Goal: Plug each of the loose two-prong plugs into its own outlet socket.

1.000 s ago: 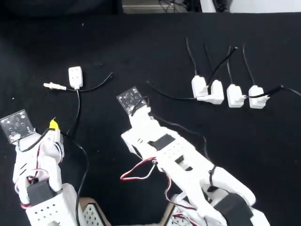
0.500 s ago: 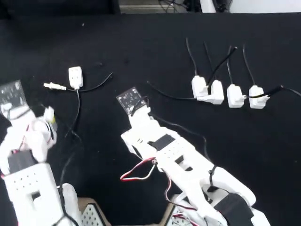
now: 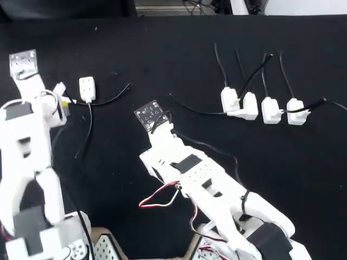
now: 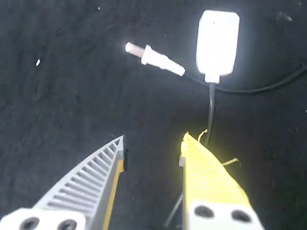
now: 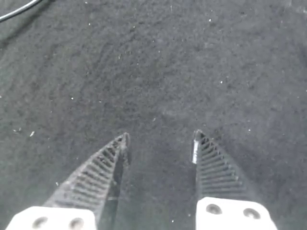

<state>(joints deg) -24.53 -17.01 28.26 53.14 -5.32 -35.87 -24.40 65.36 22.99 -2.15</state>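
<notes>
A white two-prong plug (image 4: 154, 57) lies loose on the black cloth beside a white outlet socket (image 4: 218, 42), whose black cable (image 4: 211, 103) runs back toward my left gripper. The left gripper (image 4: 152, 143) hovers open a short way before the plug, with nothing between its grey and yellow fingers. From above, the left arm (image 3: 24, 124) stretches along the table's left side, its tip by the socket (image 3: 87, 88). My right gripper (image 5: 160, 139) is open over bare cloth, and the right arm (image 3: 184, 168) lies in the middle of the table.
Several white sockets (image 3: 249, 105) with black cables stand in a row at the far right. A thin black cable (image 3: 195, 111) trails from them toward the middle. Red and white wires (image 3: 157, 200) loop beside the right arm.
The left arm has swung from the near left corner out toward the loose plug and socket. The right arm has stayed still.
</notes>
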